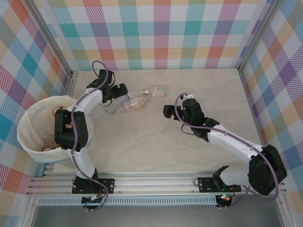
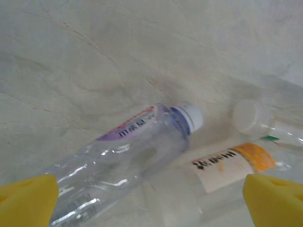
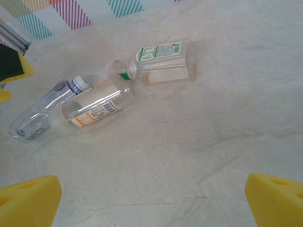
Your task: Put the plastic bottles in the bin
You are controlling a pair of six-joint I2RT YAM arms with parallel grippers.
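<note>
Three clear plastic bottles lie on their sides at the back of the table. One has a purple-blue label and white cap. Beside it lie an orange-labelled one and a squarish green-labelled one. My left gripper hangs open over the purple-blue bottle, whose body lies below the yellow pads without touching them. Over bare table to the right of the bottles, my right gripper is open and holds nothing. The bag-lined bin stands at the left.
Checkered walls close off the back and both sides of the table. The left arm's elbow overhangs the bin's right rim. Something with an orange top lies inside the bin. An aluminium rail runs along the near edge.
</note>
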